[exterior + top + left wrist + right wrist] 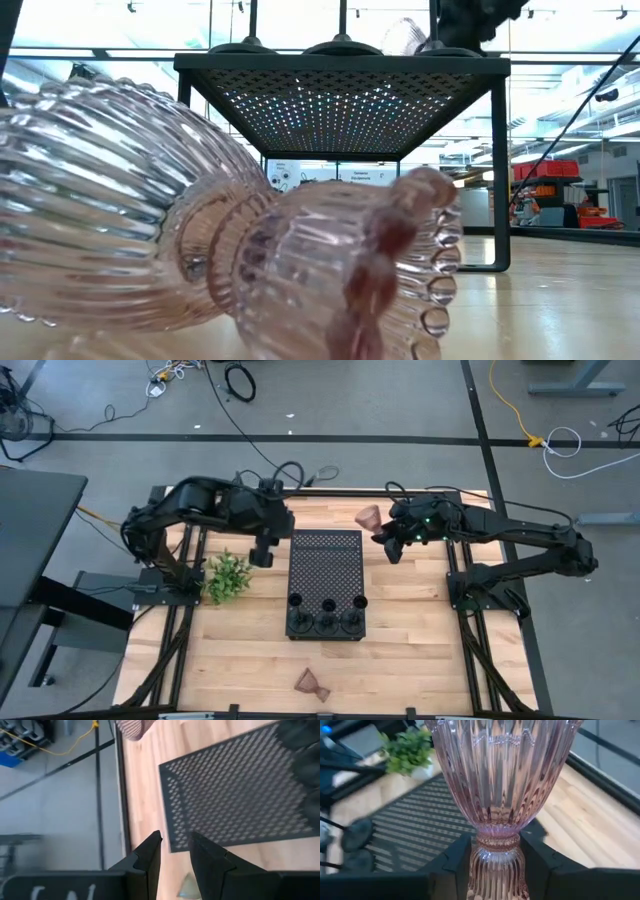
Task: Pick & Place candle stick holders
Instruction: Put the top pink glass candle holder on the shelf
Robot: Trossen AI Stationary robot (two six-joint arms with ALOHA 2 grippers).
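Right wrist view: pink glass cup (497, 795) clamped in right end effector (496, 857).

From above, my table (250, 650) is evenly and brightly lit, with soft short shadows beside my arms and under the tray (325, 582). At table height, strong backlight from the windows toward twelve o'clock washes out the room, and the pink glass cup (200, 260) lying close to the lens looms swollen and soft-edged. My left wrist picture is smeared with blur, worst toward three o'clock. In my right wrist picture the held cup (497, 780) is sharp, and the plant (407, 750) behind is soft.
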